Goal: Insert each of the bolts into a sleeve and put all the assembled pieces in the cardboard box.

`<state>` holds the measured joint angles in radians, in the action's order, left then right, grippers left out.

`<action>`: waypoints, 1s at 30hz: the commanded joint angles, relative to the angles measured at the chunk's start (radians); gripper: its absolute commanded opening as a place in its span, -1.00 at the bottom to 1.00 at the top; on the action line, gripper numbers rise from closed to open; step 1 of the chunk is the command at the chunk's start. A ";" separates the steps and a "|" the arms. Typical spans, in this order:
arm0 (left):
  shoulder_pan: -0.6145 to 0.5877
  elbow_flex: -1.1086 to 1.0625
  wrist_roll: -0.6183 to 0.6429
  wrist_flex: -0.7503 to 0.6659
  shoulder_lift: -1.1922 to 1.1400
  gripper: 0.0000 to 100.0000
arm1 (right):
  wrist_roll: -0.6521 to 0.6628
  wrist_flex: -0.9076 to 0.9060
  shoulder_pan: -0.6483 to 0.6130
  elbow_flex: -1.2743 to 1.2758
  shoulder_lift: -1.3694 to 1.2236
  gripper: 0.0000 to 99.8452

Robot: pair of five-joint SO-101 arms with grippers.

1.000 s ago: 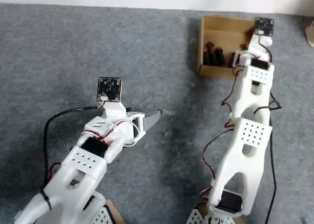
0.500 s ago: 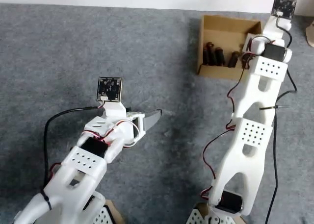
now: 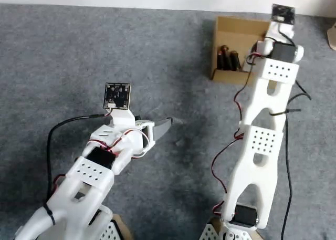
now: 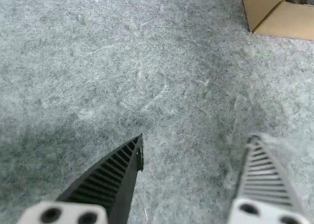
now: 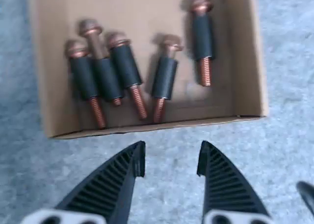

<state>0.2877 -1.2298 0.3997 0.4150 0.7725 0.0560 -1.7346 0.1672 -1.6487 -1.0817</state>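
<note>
The cardboard box (image 5: 230, 47) lies open just beyond my right gripper (image 5: 171, 153), which is open with nothing between its fingers. Inside the box lie several assembled pieces (image 5: 125, 67), each a copper bolt through a black sleeve. In the high view the box (image 3: 233, 25) sits at the far right with the pieces (image 3: 227, 59) along its left side, and the right arm stretches over its right part. My left gripper (image 4: 196, 140) hovers open and empty over bare carpet, mid-left in the high view (image 3: 166, 124). A corner of the box (image 4: 282, 20) lies far ahead of it.
Grey carpet (image 3: 105, 45) covers the whole table. Red and black cables (image 3: 239, 111) hang along the right arm. A pale object (image 3: 332, 36) pokes in at the right edge, past the box.
The right arm's wrist has lifted away from the box and swung first right, then back left. The left arm has stayed still.
</note>
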 commanded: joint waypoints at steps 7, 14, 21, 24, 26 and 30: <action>-0.013 0.010 0.006 0.003 0.018 -0.92 | -0.006 -0.030 -0.004 -0.119 0.157 -0.99; -0.013 0.012 0.006 0.005 0.018 -0.98 | -0.006 -0.033 0.018 -0.119 0.165 -0.99; -0.013 0.016 0.009 0.015 0.018 -0.99 | -0.002 -0.033 0.042 0.031 0.317 -0.99; -0.013 0.073 0.011 0.133 0.018 -0.99 | -0.002 -0.031 0.042 0.239 0.430 -0.99; -0.016 0.131 0.011 0.247 0.018 -0.99 | -0.002 -0.030 0.038 0.381 0.512 -0.99; -0.065 0.203 0.011 0.356 0.018 -0.99 | 0.002 -0.028 0.027 0.618 0.653 -0.99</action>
<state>0.2616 -1.1132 0.4028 0.7112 0.7725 0.0560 -1.7469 0.1995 -1.1623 -0.5723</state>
